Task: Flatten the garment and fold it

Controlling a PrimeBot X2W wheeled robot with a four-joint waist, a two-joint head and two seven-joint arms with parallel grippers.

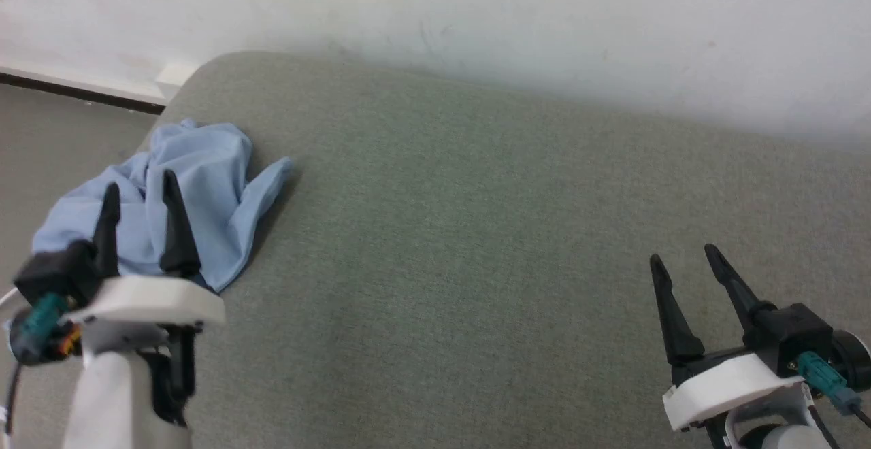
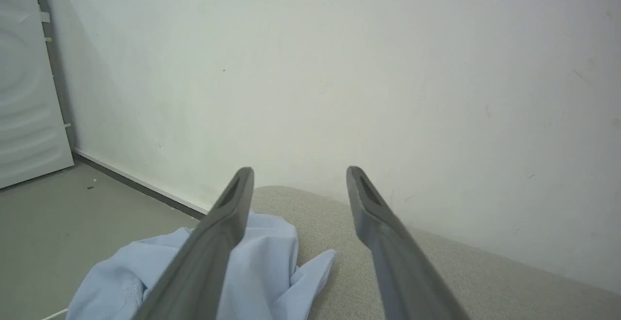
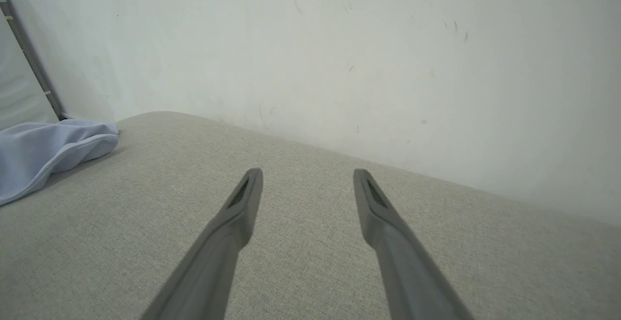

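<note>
1. The garment point(image 1: 204, 184) lies crumpled at the upper left of the head view. It is a soft, light blue heap of creases, with one pointed flap reaching right.
2. It rests near the rounded corner of a padded surface point(image 1: 476, 231) of finely woven grey-green cloth, set against a matte white wall point(image 1: 476, 7).
3. The left gripper point(image 1: 139, 181), at lower left, spreads its long, tapered dark fingers wide over the heap and grips nothing.
4. The right gripper point(image 1: 682, 254), at lower right, is equally wide and empty, well apart from the garment.
</note>
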